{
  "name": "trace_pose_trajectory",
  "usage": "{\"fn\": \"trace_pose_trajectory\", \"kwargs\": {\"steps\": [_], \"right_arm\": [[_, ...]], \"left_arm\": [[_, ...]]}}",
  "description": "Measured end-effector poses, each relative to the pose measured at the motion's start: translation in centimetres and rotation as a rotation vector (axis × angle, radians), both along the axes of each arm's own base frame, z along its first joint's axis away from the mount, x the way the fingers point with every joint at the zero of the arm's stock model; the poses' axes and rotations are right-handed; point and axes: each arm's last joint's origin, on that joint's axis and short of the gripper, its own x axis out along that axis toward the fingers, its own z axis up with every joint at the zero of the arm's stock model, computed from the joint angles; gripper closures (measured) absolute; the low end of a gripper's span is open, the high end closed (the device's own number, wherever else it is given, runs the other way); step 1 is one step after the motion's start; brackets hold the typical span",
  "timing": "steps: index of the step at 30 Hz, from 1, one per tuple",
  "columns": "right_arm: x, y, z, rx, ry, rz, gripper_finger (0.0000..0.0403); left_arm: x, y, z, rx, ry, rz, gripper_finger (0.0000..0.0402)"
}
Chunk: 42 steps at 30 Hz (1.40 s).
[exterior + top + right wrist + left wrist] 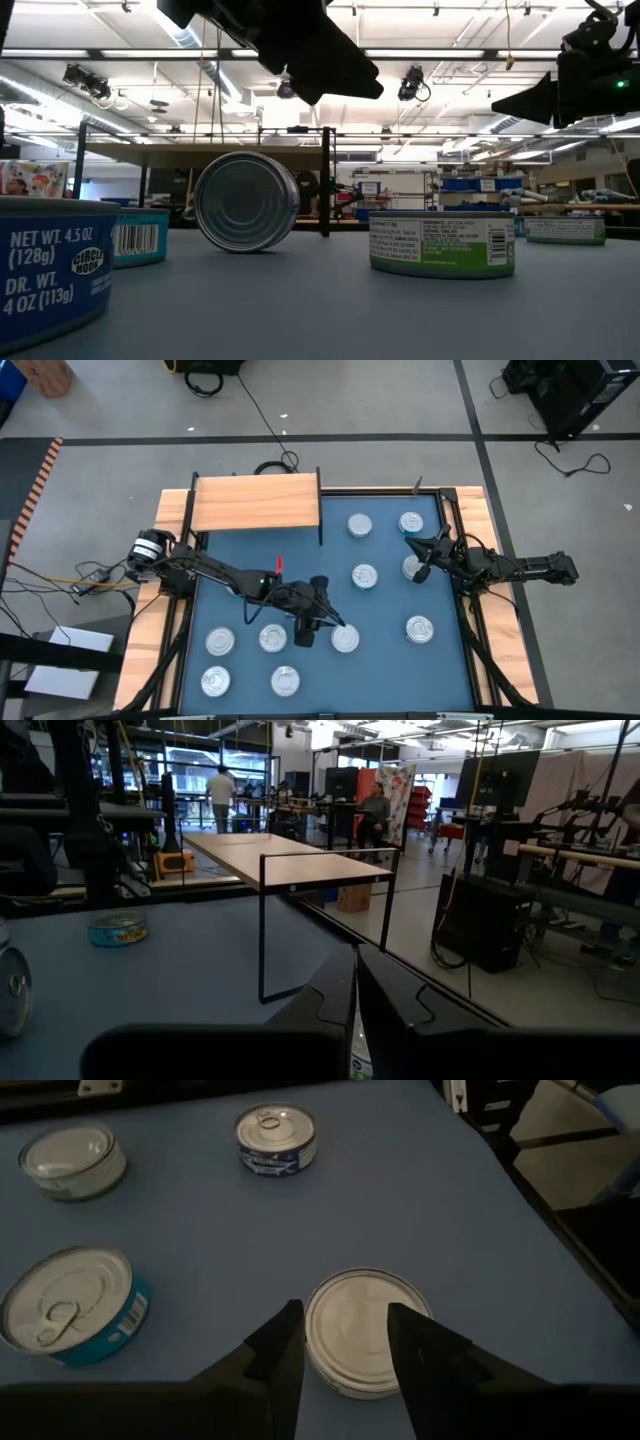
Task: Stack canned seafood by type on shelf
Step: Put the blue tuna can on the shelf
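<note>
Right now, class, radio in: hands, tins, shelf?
Left hand open over a tin. Right hand shut, empty, waiting. Shelf bare; nothing in the way.

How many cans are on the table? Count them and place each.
11 cans: four right of the shelf at; one near the right edge; one under the left pincer at; one on its side under the left arm; four clustered left. Arms may hide others.

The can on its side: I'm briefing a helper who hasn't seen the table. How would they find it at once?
Start from the blue table in the high view, then its near half, where the left gripper hovers. The can lies just beside that gripper. In the low view the same can is the only one tipped on its edge, its silvery round face turned to the camera, while its neighbours sit flat.
</note>
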Motion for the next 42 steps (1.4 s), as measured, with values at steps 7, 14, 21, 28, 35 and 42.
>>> {"fn": "trace_pose_trajectory", "kwargs": {"steps": [7, 14, 21, 28, 35, 42], "right_arm": [[0.0, 0.0, 0.0, 0.0, 0.0, 0.0, 0.0376], [0.0, 0.0, 0.0, 0.0, 0.0, 0.0, 0.0376], [0.0, 0.0, 0.0, 0.0, 0.0, 0.0, 0.0376], [0.0, 0.0, 0.0, 0.0, 0.0, 0.0, 0.0376], [0.0, 0.0, 0.0, 0.0, 0.0, 0.0, 0.0376], [0.0, 0.0, 0.0, 0.0, 0.001, 0.0, 0.0376]], "left_arm": [[0.0, -0.1, 0.1, -0.03, -0.002, 0.012, 0.0255], [-0.1, -0.2, 0.0, -0.059, 0.051, 0.018, 0.0255], [0.0, -0.4, 2.1, -0.045, 0.177, -0.001, 0.0255], [-0.3, -0.5, 2.5, -0.023, 0.247, 0.016, 0.0279], [-0.1, -0.6, 3.5, -0.057, 0.25, 0.02, 0.0313], [-1.8, 0.0, 4.0, 0.068, 0.494, 0.031, 0.0332]]}}
